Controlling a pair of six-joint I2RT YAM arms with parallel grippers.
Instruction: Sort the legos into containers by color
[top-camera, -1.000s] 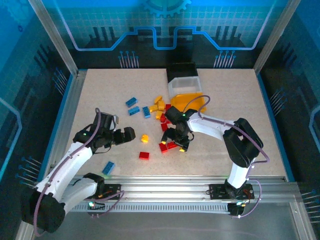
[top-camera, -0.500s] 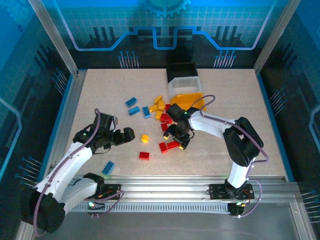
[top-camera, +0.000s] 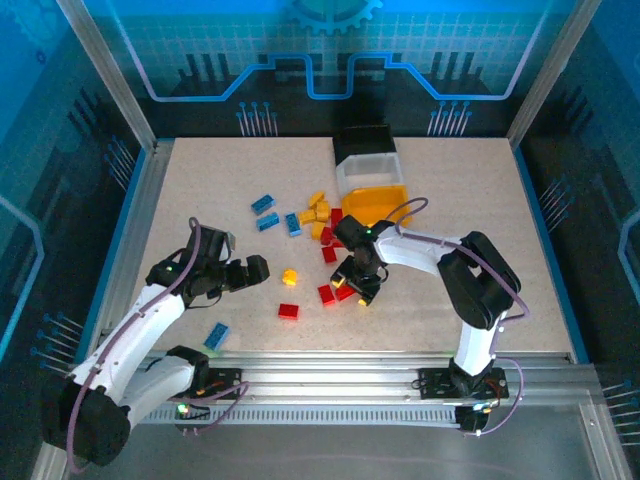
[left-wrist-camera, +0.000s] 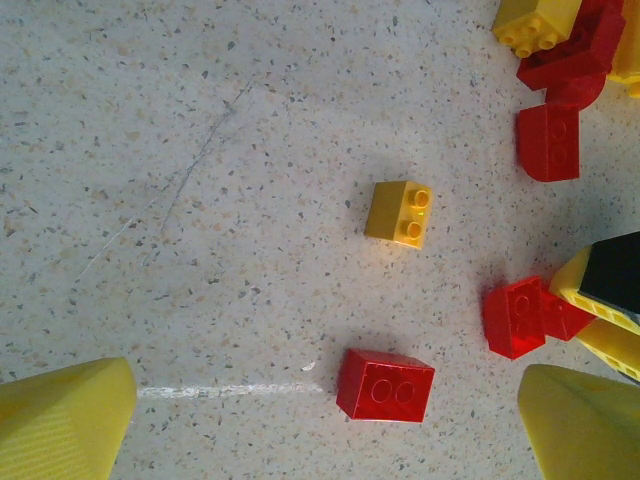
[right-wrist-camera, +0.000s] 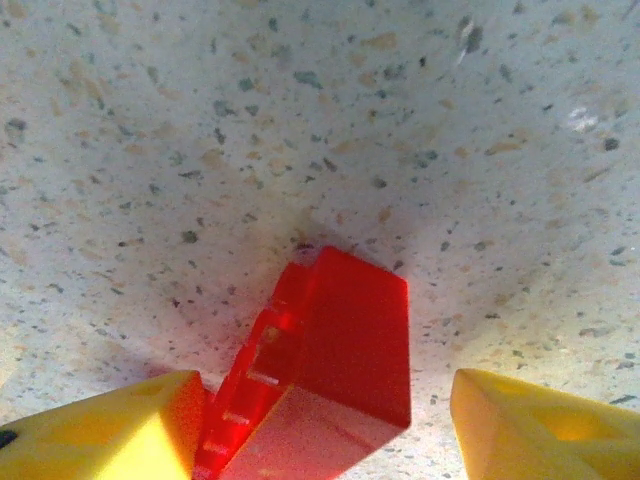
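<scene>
1. Legos (top-camera: 327, 294) first, at the working tip: the right pincer (right-wrist-camera: 320, 430) is released. Its yellow fingers (right-wrist-camera: 100, 430) straddle a small red plastic brick (right-wrist-camera: 340, 350) on the speckled bench (right-wrist-camera: 300, 120). In the wrist view the brick touches the left-hand finger and stands apart from the other.
2. That brick should handle as light, rigid and smooth-walled, so probably slippery. It looks tipped rather than flat. Squeezing two flat opposite walls, clear of the studs, seems safest, or it may squirt out.
3. From above, the right pincer (top-camera: 358, 285) sits among a few red bricks near the bench's middle. A pile of yellow-orange bricks (top-camera: 318, 213) lies just beyond it.
4. The left pincer (left-wrist-camera: 320, 430) is released too, spread wide. A lone red brick (left-wrist-camera: 386, 385) lies between its tips and a single yellow-orange brick (left-wrist-camera: 400, 212) farther on.
5. Small blue bricks (top-camera: 268, 221) lie left of the pile, and another blue brick (top-camera: 217, 335) lies near the left front edge.
6. At the far middle, touching in a row from far to near, stand the black plastic bin (top-camera: 365, 145), the translucent white bin (top-camera: 368, 172) and the bright yellow bin (top-camera: 378, 203). I see no brick in the white or yellow one, and the black one's inside is too dark to tell.
</scene>
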